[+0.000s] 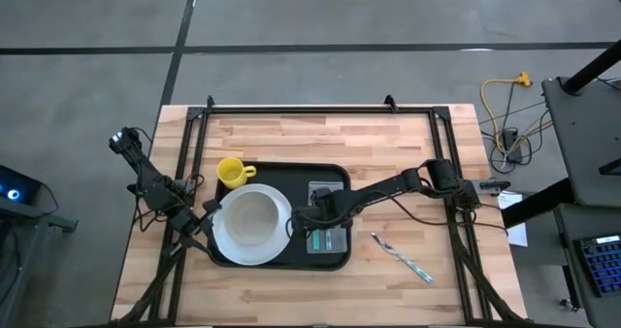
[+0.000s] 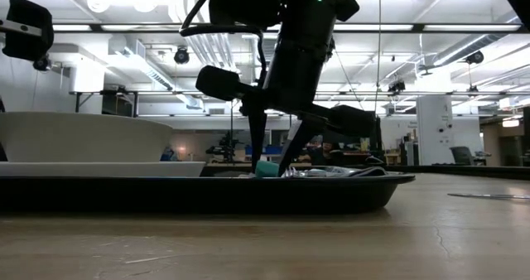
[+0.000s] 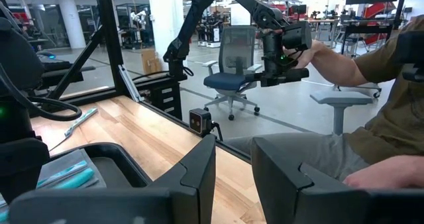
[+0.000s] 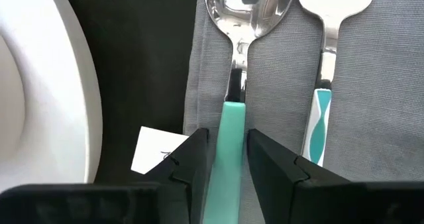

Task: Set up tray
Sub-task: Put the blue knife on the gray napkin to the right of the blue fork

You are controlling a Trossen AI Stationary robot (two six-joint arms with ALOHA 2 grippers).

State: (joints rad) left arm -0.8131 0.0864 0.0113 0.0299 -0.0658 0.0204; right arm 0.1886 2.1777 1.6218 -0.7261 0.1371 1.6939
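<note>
The black tray (image 1: pixel 291 178) lies mid-table and carries a white plate (image 1: pixel 250 223), a yellow cup (image 1: pixel 231 172) and a grey napkin (image 4: pixel 371 85) on its right side. A spoon (image 4: pixel 246 12) with a teal handle and a second utensil (image 4: pixel 324 58) with a teal-and-white handle lie flat on the napkin. My right gripper (image 4: pixel 226 158) points steeply down over the napkin, open, one finger on either side of the spoon's handle (image 4: pixel 232 131). My left gripper (image 3: pixel 233 177) waits open and level at the tray's left edge, nothing between its fingers. My right gripper comes at the spoon's teal handle (image 4: pixel 232 118) from above, its fingers across the handle, close on either side. A thin dark gap shows beside one finger (image 4: pixel 199 151); whether the other touches the handle I cannot tell. The spoon lies flat on the napkin.
Another utensil (image 1: pixel 403 256) lies loose on the wooden table right of the tray. A small white card (image 4: pixel 156 151) lies on the tray between plate and napkin. A person (image 3: pixel 371 85) sits beyond the table's edge. Bare wood shows along the near and far sides.
</note>
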